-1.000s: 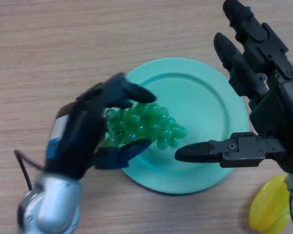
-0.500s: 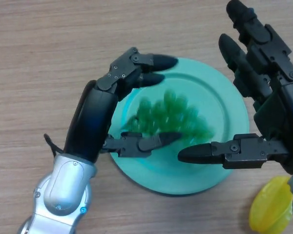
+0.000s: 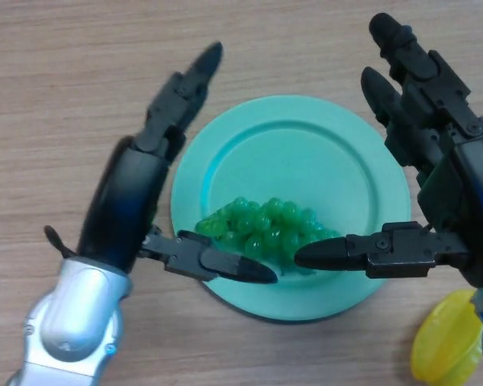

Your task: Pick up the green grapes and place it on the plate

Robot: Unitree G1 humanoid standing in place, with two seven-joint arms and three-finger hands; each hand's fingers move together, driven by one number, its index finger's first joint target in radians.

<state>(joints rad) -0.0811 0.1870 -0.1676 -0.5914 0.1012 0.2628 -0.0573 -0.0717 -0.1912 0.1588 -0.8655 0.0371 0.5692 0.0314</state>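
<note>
Left hand (image 3: pixel 137 201) spread wide and released, fingers (image 3: pixel 181 92) stretched straight up past the plate's left rim, thumb (image 3: pixel 217 264) lying low across the near-left edge of the plate. Nothing gripped. Thumb tip just beside the near side of the grapes (image 3: pixel 266 229), contact impossible to settle from this angle.

Right hand (image 3: pixel 435 201) likewise relaxed and holding nothing: fingers pointing away over the worktop beyond the plate's right rim, thumb reaching in leftward over the near-right part of the plate, its tip close to the right end of the bunch. Whether above or against the grapes, cannot tell.

Grapes lying on the plate (image 3: pixel 306 129), in the near half of its well, bunch stretched left to right between the two thumb tips. Wholly inside the rim, none hanging over the edge.

Plate flat on the wooden worktop (image 3: pixel 64 64), roughly centred in the head view. Yellow thing (image 3: pixel 443 342) at the near-right corner, partly hidden by the right arm, well apart from the plate and no part of the job.

Step in hand, by the look of it: the letting-go after placing. Task judged as good as done, with the bunch at rest on the plate and no grip on it.

Next move calls for lifting the left hand up and back to the left, thumb clear first, so as not to drag or roll the bunch toward the rim. Same care for the right thumb if drawn away.
</note>
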